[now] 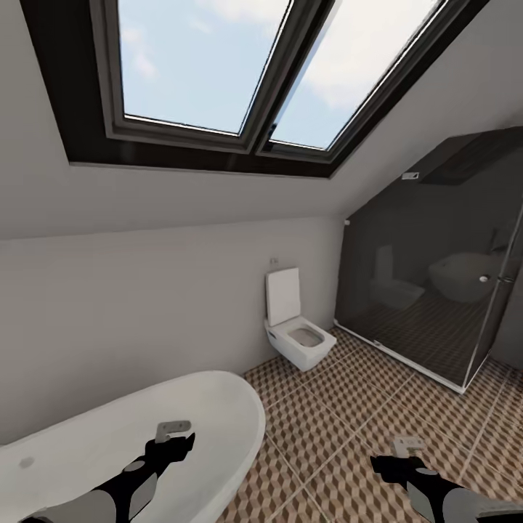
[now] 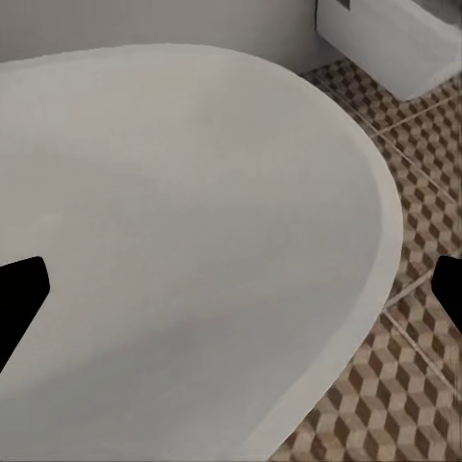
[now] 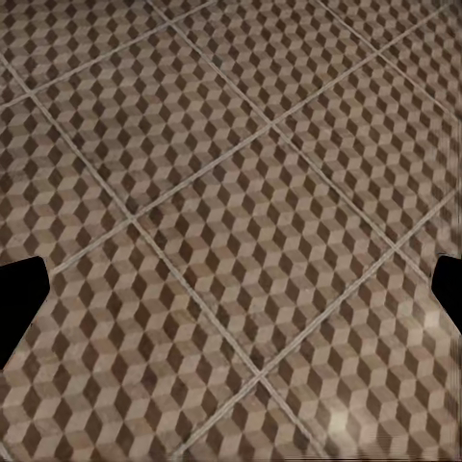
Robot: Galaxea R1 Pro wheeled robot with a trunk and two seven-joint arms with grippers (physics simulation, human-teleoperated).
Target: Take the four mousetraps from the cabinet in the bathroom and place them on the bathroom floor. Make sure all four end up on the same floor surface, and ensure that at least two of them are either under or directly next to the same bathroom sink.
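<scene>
Currently in transit, nothing picked up.

Progress: as I judge it, at the start or between trips. No small brown wooden mousetraps lie on the floor in sight, and I carry none. All four placements look still to do, at least from here.

Task things: the orange-brown wooden cabinet, the white rectangular sink and the traps are outside what I see, so I can't say where they stand. The cube-patterned brown, beige and white tiled bathroom floor is right ahead of me.

My left gripper: fingers spread wide, dark fingertips at opposite sides of the left wrist view, nothing between them. It hangs above the rim of the oval white bathtub, apart from it.

My right gripper: also wide open and empty, hovering over bare tile, touching nothing.

Surroundings: white wall-hung toilet with lid up against the far wall, dark glass shower enclosure in the far right corner of the floor, large skylight in the sloped ceiling.

Next, my guess: turn the base to find the cabinet, since this heading faces tub and toilet.
</scene>
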